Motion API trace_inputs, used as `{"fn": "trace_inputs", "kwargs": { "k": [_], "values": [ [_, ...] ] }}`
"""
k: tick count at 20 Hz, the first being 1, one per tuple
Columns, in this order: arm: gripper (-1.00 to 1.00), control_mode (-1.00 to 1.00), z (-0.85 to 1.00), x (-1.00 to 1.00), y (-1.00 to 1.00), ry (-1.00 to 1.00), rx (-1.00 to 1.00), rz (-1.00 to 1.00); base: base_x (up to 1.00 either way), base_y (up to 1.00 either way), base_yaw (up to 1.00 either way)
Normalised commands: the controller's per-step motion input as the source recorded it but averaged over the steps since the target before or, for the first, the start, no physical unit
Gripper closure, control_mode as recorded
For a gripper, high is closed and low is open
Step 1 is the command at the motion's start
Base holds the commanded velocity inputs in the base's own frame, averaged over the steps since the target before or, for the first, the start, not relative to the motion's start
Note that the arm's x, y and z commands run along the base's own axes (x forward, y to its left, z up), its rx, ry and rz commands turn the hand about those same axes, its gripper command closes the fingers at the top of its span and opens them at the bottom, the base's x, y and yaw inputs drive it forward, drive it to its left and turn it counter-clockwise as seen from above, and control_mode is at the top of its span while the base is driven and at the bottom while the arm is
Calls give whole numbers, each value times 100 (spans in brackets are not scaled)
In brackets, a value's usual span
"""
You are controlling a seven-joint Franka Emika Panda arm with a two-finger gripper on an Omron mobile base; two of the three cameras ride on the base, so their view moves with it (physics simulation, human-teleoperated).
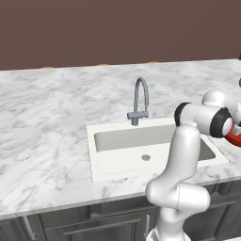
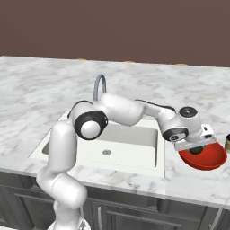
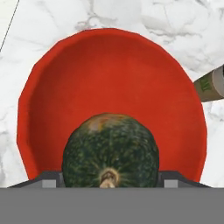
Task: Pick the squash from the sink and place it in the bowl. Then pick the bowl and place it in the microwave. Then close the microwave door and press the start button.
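One squash (image 3: 110, 151) sits between the spread claw (image 2: 196, 148) jaws, low over the bowl (image 3: 109, 78) – whether gripped or loose, I cannot tell | risk: lifting crookedly could roll it toward the rim, or nudge the bowl | room: sink (image 2: 134, 139) edge just left, small jar (image 3: 211, 85) near the rim – bare desk (image 2: 36, 85) beyond

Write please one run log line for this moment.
phase: place squash | squash: between fingers, over bowl | sink: no squash | next: release

Squash (image 3: 110, 149) over bowl (image 2: 211, 162), bowl right of sink (image 2: 134, 157)
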Motion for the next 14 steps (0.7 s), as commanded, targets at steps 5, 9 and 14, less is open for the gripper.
{"fn": "trace_inputs", "kwargs": {
  "k": [5,9,14],
  "values": [
    [100,-100,-29,23,-4,5,0,14,0,0,0],
    [100,-100,-24,18,-9,3,0,13,0,0,0],
    [100,-100,-14,11,-14,1,0,11,0,0,0]
  ]
}}
